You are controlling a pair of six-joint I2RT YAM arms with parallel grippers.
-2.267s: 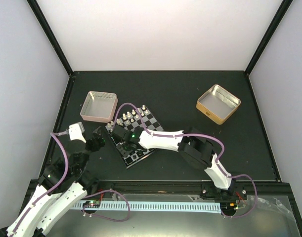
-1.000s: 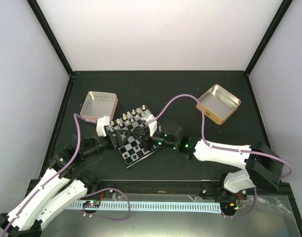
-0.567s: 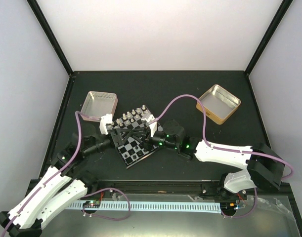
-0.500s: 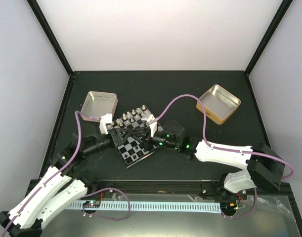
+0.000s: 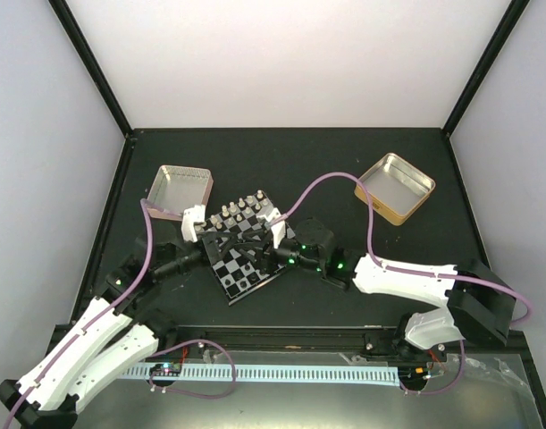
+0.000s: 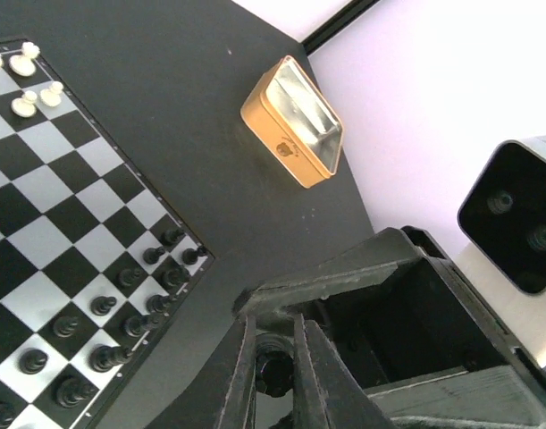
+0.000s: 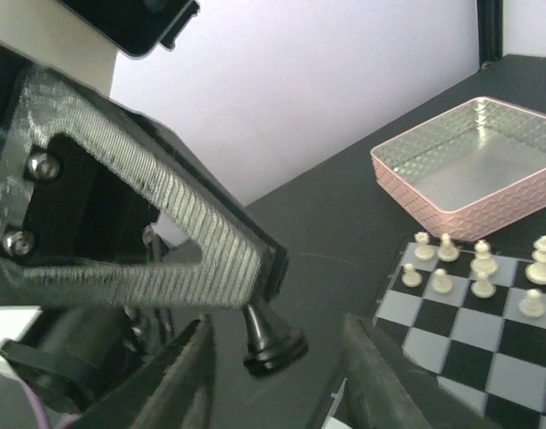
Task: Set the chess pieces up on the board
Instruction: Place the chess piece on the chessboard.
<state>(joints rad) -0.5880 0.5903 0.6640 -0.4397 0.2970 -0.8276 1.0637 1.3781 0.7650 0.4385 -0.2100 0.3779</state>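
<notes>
Black piece [image 7: 273,344]: one dark chessman, head end pinched, flared base sticking clear below the fingertips; it hangs in the air above the board [image 6: 49,232], touching no square.
Long axis: roughly upright in the right wrist view, base downward.
Left gripper [image 6: 274,344]: jaws closed on the black piece, which sits between the two fingers; this arm alone carries it.
Right gripper [image 7: 277,357]: jaws parted, one finger on either side of the piece's base, neither touching it; holds nothing.
Nearer arm: left, already gripping; the right is just beside but clear.
Direction to target: the black ranks [image 6: 121,304] stand along the board edge nearest both grippers; the pale pieces [image 7: 478,268] line the opposite edge, beside the pink tin [image 7: 474,170].
Square below: cannot be told from these views.
Judged next move: left arm lowers the piece, base first, toward a free square on the board's black side; the right arm must stay clear.
Gold tin [image 6: 295,121]: well apart from the board.
</notes>
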